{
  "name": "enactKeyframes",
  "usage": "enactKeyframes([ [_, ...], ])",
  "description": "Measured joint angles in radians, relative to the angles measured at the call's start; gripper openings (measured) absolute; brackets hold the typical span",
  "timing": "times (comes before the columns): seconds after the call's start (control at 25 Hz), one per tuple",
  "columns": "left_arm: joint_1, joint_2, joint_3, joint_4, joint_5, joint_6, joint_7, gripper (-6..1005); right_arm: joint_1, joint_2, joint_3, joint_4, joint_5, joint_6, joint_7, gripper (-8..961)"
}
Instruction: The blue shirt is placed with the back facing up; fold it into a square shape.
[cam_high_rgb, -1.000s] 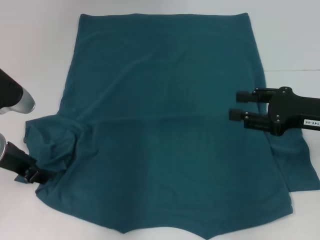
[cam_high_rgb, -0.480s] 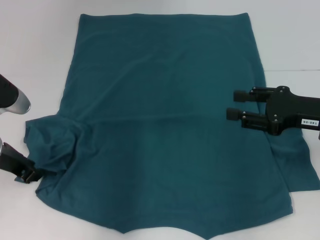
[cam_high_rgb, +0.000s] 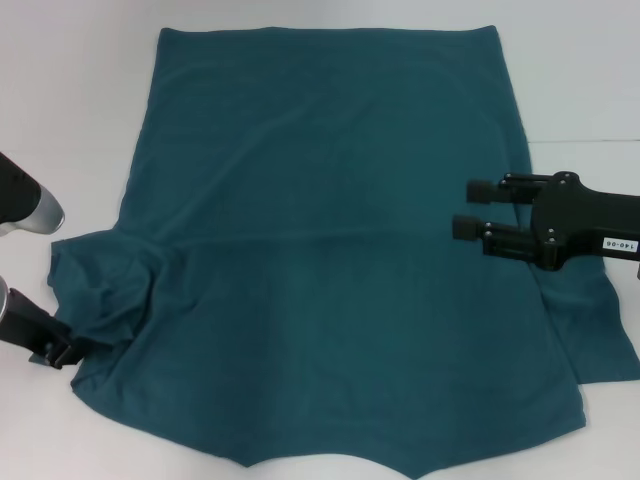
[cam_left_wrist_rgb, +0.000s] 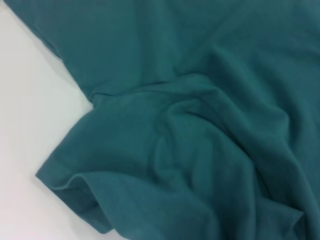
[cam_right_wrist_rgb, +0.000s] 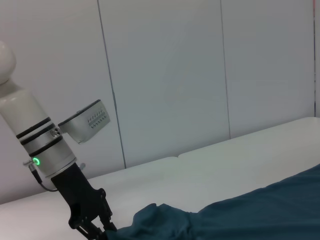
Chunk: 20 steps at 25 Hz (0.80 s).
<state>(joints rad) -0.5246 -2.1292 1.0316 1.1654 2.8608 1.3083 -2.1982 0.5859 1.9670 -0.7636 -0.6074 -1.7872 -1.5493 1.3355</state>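
**Shirt spread flat, left sleeve bunched at the left gripper**

The table (cam_high_rgb: 60, 90) is white and takes up all the head view. The shirt (cam_high_rgb: 330, 250) lies on it, plain side up, and covers most of the middle. Its straight edge is at the far side and its curved edge is at the near side. The cloth is mostly smooth, with one faint crease across the middle.

On the robot's right, the sleeve lies flat on the table, partly under the right arm. On the robot's left, the sleeve (cam_left_wrist_rgb: 165, 165) is bunched into soft folds and pushed in against the body of the shirt.

The right gripper (cam_high_rgb: 470, 208) hovers over the right side of the shirt, level with the crease. Its two fingers point inward and stand apart, with nothing between them.

The left gripper (cam_high_rgb: 62, 350) is low at the table, at the outer edge of the bunched sleeve. I cannot tell if its fingers pinch the cloth or not. In the right wrist view, this gripper (cam_right_wrist_rgb: 92, 225) also shows far off, touching the raised cloth, with a pale wall (cam_right_wrist_rgb: 165, 75) behind.
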Motion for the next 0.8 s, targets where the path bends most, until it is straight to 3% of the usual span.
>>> enactKeyframes([
  [0.24,0.001,-0.003,0.003,-0.001,0.0,-0.01,0.0,326,-0.001,0.001,0.004,0.002,0.002,-0.001,0.0,583],
  [0.48,0.001,-0.006,0.004,0.0,-0.001,-0.018,-0.017,147,-0.002,0.003,0.008,0.002,0.002,-0.003,0.001,583],
  [0.8,0.012,-0.011,0.012,0.005,-0.001,-0.055,-0.021,60,-0.01,0.006,0.012,-0.001,0.003,-0.012,0.006,583],
])
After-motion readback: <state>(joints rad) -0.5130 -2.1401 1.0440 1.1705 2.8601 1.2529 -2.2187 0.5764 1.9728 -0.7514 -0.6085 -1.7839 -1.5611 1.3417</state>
